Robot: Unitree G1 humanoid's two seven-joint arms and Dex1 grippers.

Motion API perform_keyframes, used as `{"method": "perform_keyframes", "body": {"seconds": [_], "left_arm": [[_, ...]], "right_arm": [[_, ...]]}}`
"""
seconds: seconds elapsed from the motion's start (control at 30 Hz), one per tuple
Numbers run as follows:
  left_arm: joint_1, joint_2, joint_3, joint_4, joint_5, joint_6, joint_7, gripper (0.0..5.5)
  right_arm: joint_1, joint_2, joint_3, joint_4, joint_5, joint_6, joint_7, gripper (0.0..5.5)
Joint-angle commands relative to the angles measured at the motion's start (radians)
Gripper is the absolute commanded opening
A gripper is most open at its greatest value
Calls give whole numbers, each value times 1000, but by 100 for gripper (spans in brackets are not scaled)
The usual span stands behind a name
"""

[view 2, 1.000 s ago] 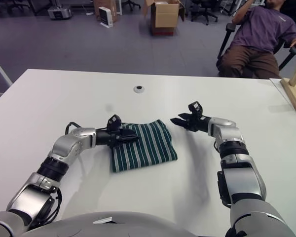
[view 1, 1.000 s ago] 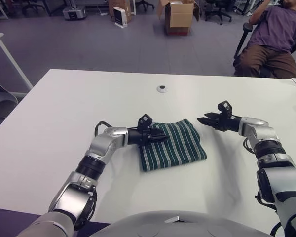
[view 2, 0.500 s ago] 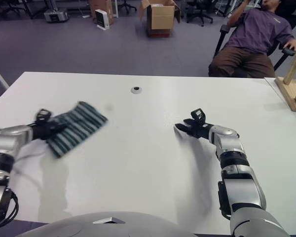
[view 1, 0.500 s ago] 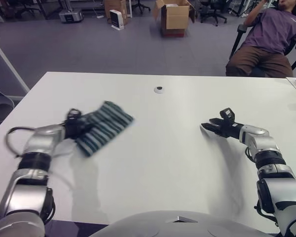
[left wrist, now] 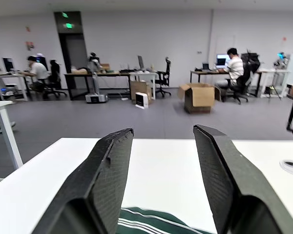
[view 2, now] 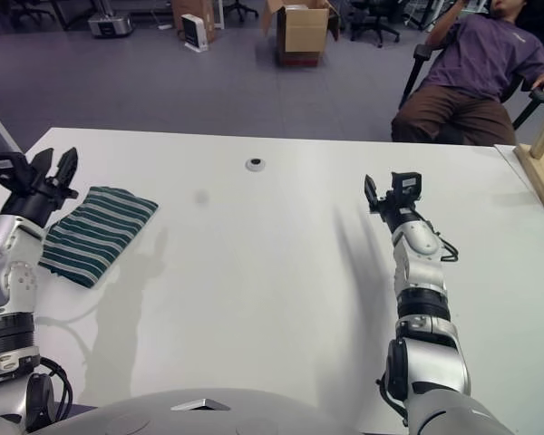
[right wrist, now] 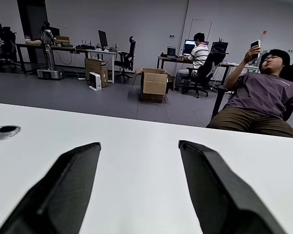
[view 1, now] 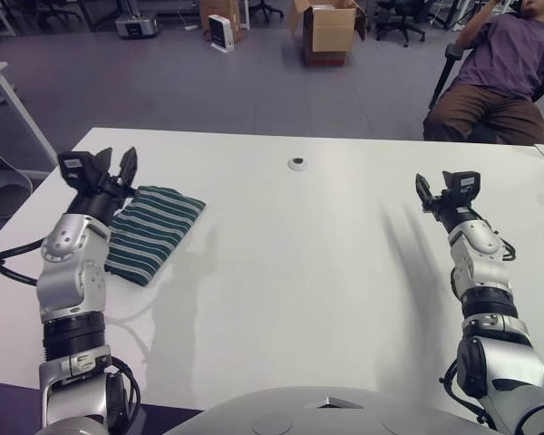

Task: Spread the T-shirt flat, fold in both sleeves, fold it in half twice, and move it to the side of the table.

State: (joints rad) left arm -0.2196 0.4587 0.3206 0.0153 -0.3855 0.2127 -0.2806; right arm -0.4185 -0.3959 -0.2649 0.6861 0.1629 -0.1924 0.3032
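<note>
Left gripper [view 1: 115,164], jaws wide and empty, points forward just above the far corner of the folded shirt [view 1: 154,231] lying near the table's [view 1: 299,263] left edge; right gripper [view 1: 432,196], also spread and empty, is well apart.

**A:** Bright, even light covers the white tabletop [view 1: 299,236], which looks pale and matte.

**B:** Soft grey shadows [view 1: 177,290] fall on it, cast inward from both sides, so the light seems to come from several lamps overhead.

**A:** In the wrist views the left claw [left wrist: 162,130] and right claw [right wrist: 139,144] are dark and soft-edged.

**B:** The lens swells them, and the room [left wrist: 146,73] behind is evenly lit.
</note>
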Motion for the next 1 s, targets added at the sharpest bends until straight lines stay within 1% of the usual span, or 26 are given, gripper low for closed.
{"method": "perform_keyframes", "body": {"seconds": [0.03, 0.23, 0.4, 0.6, 0.7, 0.83, 1.0], "left_arm": [[-10, -33, -81, -64, 87, 13, 45, 227], [-21, -68, -83, -63, 182, 7, 161, 227], [-7, -74, -57, -43, 228, -9, 217, 227], [12, -72, -25, -28, 235, -29, 217, 227], [9, -76, -5, -36, 227, -37, 223, 227], [5, -90, -13, -70, 229, -50, 215, 227], [53, -102, -39, -115, 255, -60, 204, 227]], "right_arm": [[-17, -1, -21, 45, -25, -52, -97, 298], [-5, 36, -7, 17, 30, -101, -17, 298], [-64, 55, -5, 42, 60, -96, 33, 298], [-116, 51, -51, 70, 145, -63, 105, 298], [-116, 54, -55, 52, 179, -47, 155, 298], [-90, 47, -44, 35, 168, -43, 161, 298], [-68, 17, -24, 31, 121, -49, 159, 298]]}}
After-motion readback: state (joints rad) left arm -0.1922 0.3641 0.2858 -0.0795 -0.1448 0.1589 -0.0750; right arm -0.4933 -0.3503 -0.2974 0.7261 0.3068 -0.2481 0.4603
